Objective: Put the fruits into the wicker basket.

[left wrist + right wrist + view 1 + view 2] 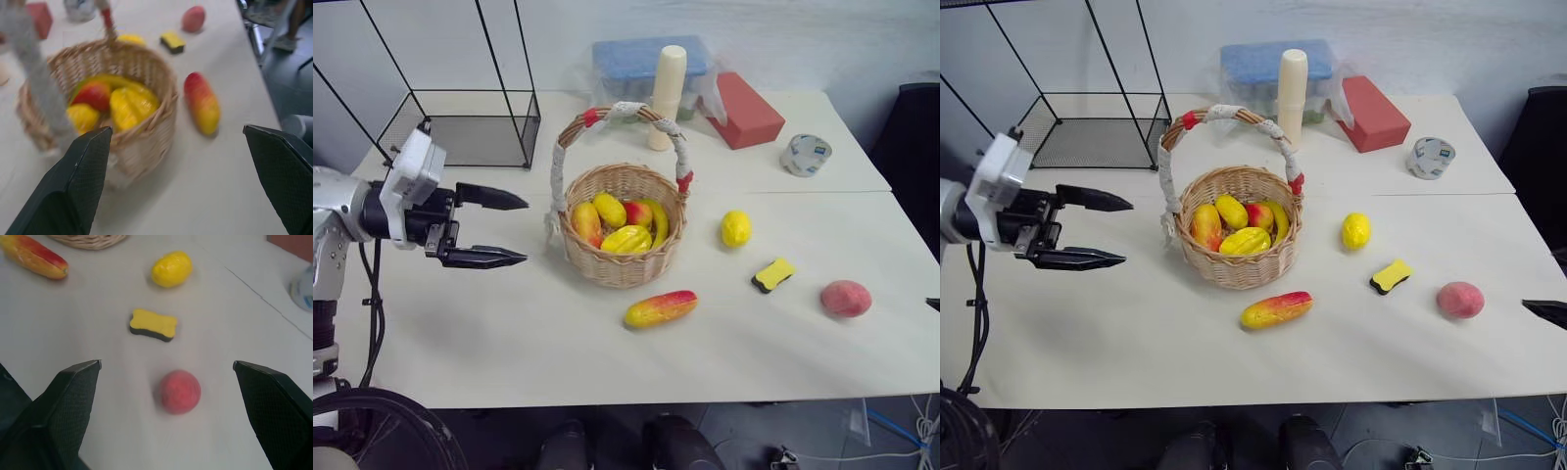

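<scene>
Looking along my right gripper (166, 367), spread wide and empty, I see the peach (180, 391) dead ahead between my fingers on the table, well apart from the wicker basket (623, 255), so this arm is nearer.

A yellow-and-black sponge (773, 274) was noted on the white table (509, 333). At 12 o'clock stood a cream bottle (666, 93), with a red block (744, 110) at 1 o'clock, a tape roll (806, 155) at 2 o'clock and a black wire-frame bin (460, 127) at 10 o'clock.
</scene>
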`<state>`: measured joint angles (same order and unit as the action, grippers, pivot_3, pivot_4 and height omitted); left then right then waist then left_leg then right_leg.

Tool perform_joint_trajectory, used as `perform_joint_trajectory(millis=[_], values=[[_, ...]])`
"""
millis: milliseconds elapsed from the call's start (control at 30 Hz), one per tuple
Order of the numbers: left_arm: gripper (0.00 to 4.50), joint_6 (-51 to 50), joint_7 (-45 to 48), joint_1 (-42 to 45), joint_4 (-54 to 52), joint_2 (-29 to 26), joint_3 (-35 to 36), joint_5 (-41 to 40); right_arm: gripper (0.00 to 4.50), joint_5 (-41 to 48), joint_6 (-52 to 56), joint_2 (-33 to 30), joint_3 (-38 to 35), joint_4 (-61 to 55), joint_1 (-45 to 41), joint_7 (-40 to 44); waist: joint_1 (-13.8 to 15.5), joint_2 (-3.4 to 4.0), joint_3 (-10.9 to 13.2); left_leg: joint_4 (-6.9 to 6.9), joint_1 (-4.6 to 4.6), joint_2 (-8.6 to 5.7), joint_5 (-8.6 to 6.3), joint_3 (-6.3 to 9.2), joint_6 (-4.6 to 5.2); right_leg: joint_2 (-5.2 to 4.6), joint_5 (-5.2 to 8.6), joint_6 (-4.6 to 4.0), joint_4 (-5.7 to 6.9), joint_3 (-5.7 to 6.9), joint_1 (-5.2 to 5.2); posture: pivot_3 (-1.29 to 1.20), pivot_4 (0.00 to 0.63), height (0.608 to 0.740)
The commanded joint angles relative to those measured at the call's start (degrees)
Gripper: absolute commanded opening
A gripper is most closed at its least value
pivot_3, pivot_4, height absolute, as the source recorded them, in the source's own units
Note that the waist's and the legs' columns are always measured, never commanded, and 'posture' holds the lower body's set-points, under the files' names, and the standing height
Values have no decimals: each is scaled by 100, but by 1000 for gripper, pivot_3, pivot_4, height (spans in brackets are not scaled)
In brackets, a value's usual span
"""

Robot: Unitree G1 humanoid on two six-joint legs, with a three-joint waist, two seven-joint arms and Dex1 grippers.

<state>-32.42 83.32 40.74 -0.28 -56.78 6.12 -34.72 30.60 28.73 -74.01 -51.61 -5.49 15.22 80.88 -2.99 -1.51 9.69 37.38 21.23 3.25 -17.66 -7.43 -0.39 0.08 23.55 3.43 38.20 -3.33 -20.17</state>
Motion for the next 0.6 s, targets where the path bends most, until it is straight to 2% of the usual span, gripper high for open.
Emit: perform_joint_trajectory(millis=[33,167,267,367,500,600], values=[[4500,-227,194,593,-607,337,-392,-378,4467,-373,-990,-590,1568,-128,-784,-88,-3,14,9,14,7,0,0,0,1,0,0,0,6,0,-2,0,150,740],[4500,-149,338,896,-689,581,-782,-212,4467,-891,-1770,-831,3237,155,-1907,117,-7,35,26,32,10,1,-1,2,2,1,-1,2,19,-1,-5,0,150,740],[4500,-204,323,1130,-635,805,-973,-202,4467,-1624,-2063,-329,4672,614,-3396,230,-18,40,37,56,20,5,-3,3,5,2,-1,2,41,-2,-19,0,150,740],[4500,-182,339,1228,-667,947,-1047,-221,4467,-2416,-2239,551,5781,1349,-4760,253,-56,47,53,74,25,8,-4,2,7,2,-1,2,64,-7,-30,0,150,740],[4500,-178,227,1204,-699,986,-993,-215,4467,-3376,-2639,1004,6498,2189,-5529,99,-94,67,67,79,24,9,-4,5,6,5,3,-5,97,-15,-48,0,150,740],[4500,-121,207,1117,-741,944,-962,-165,4467,-3588,-2719,1252,6720,2613,-5822,130,-46,68,68,90,37,9,-4,7,6,3,7,-14,126,-14,-78,0,150,740]])
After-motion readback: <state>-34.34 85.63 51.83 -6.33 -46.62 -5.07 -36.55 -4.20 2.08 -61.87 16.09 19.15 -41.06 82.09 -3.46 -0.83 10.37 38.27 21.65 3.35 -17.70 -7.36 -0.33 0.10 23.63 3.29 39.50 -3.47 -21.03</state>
